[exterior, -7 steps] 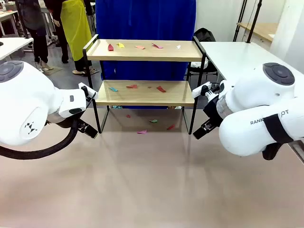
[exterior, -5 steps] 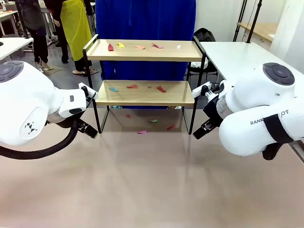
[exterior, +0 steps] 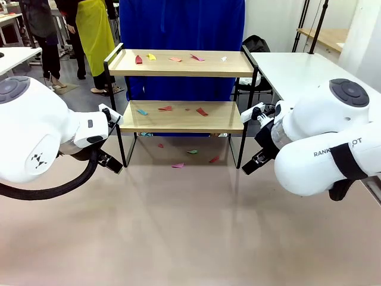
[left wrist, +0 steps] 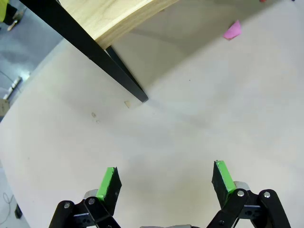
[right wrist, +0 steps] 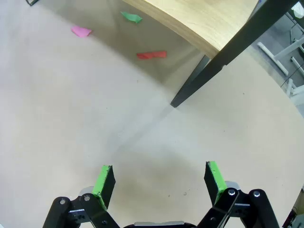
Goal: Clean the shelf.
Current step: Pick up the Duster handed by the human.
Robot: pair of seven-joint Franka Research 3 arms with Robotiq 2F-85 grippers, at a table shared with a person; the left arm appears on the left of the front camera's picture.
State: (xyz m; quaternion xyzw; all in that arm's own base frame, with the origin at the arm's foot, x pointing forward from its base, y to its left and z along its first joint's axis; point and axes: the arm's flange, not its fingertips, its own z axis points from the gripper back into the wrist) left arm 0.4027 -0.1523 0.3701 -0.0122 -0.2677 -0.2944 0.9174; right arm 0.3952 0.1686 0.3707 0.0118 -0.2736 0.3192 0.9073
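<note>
The shelf (exterior: 181,117) stands at the far middle of the tan table, with several coloured paper scraps (exterior: 175,59) on its top board and four more (exterior: 202,111) on the lower board. Further scraps (exterior: 178,165) lie on the table under it. My left gripper (exterior: 111,161) hangs open beside the shelf's front left leg (left wrist: 118,71), with its green pads (left wrist: 108,183) wide apart over bare table and a pink scrap (left wrist: 232,30) beyond. By the front right leg (right wrist: 213,66), my right gripper (right wrist: 159,178) is open and empty, with pink (right wrist: 80,31), green (right wrist: 130,17) and red (right wrist: 152,55) scraps ahead.
A white table (exterior: 297,68) stands at the back right, close to the shelf's right rail. A blue screen (exterior: 181,24) rises behind the shelf. People (exterior: 89,30) stand at the far left, away from the table. The near half of the tan tabletop (exterior: 190,232) is bare.
</note>
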